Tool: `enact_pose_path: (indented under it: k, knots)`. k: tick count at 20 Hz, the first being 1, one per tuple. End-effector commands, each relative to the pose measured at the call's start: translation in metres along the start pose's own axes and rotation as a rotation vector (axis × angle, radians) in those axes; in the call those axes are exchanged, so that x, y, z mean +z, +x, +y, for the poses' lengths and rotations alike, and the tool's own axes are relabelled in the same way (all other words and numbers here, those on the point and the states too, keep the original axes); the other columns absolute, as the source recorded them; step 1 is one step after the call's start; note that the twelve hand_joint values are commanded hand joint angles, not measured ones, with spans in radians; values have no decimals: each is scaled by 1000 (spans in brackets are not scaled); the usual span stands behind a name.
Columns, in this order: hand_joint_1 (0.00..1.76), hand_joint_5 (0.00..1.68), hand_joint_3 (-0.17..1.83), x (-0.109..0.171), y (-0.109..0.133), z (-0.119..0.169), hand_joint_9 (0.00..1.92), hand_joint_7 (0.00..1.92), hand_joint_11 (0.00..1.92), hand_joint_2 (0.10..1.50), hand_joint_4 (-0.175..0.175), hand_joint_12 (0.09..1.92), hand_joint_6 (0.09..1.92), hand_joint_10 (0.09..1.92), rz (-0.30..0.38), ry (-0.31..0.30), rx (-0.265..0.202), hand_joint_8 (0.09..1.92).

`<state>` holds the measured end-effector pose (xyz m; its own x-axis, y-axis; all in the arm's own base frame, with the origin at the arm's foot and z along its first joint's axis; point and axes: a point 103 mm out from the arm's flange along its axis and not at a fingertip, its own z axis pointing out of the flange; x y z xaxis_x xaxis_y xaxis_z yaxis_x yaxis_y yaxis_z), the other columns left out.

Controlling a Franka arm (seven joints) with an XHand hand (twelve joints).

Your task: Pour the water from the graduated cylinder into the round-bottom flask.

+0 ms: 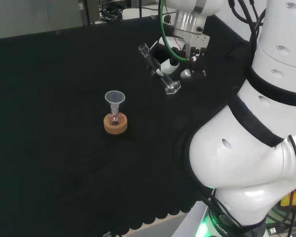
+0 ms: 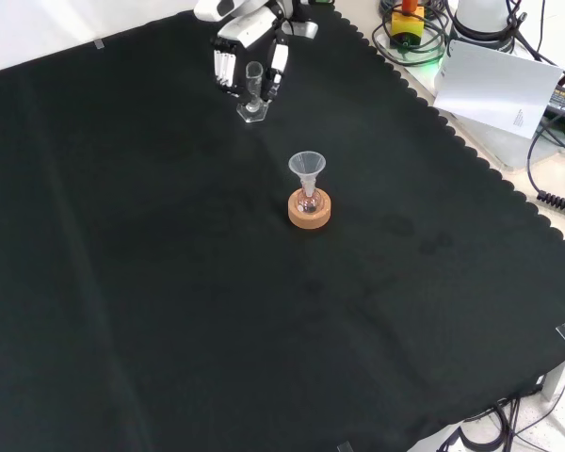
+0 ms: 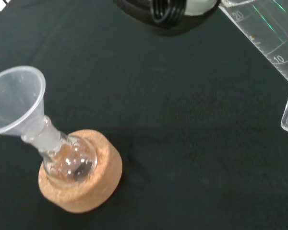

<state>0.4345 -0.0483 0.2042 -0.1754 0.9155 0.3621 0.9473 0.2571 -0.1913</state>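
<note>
A clear graduated cylinder point(image 1: 158, 69) is tilted in the head view, with its mouth up and to the left and its hexagonal foot low. The hand point(image 1: 190, 54) is shut on it, fingers curled round its middle. In the front view the hand point(image 2: 250, 58) holds the cylinder point(image 2: 254, 92) near the cloth's far edge. A small round-bottom flask point(image 1: 115, 117) stands on a cork ring point(image 1: 115, 125) with a clear funnel point(image 1: 115, 98) in its neck, left of and nearer than the hand in the head view. The wrist view has the flask point(image 3: 69, 160), funnel point(image 3: 14, 100), cork ring point(image 3: 98, 184) and cylinder point(image 3: 271, 36) close up. I cannot tell the water level.
The arm's white links point(image 1: 266, 123) take up the right of the head view. Black cloth point(image 2: 217, 311) covers the bench, with a scalloped edge. Beyond the cloth at the front view's right lie cables and a white sheet point(image 2: 494, 89).
</note>
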Motion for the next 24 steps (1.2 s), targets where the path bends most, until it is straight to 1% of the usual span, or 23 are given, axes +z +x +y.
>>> enact_pose_path:
  k: [1,3,7,14,24]
  knots:
    - [1495,1017,2,7,13,-21,1089,816,1005,1089,-156,865,903,995,-30,76,17,1172]
    - [1495,1017,1,9,18,-26,1090,819,1003,1089,-155,864,902,994,-50,104,21,1168]
    - [1495,1017,1,13,26,-34,1091,823,1001,1088,-155,863,901,994,-102,188,32,1163]
    - [1496,1016,0,22,25,-33,1091,828,1001,1087,-155,863,900,997,-148,337,44,1153]
    - [1496,1013,-1,31,36,-30,1090,840,1003,1084,-153,863,897,1002,-209,510,29,1135]
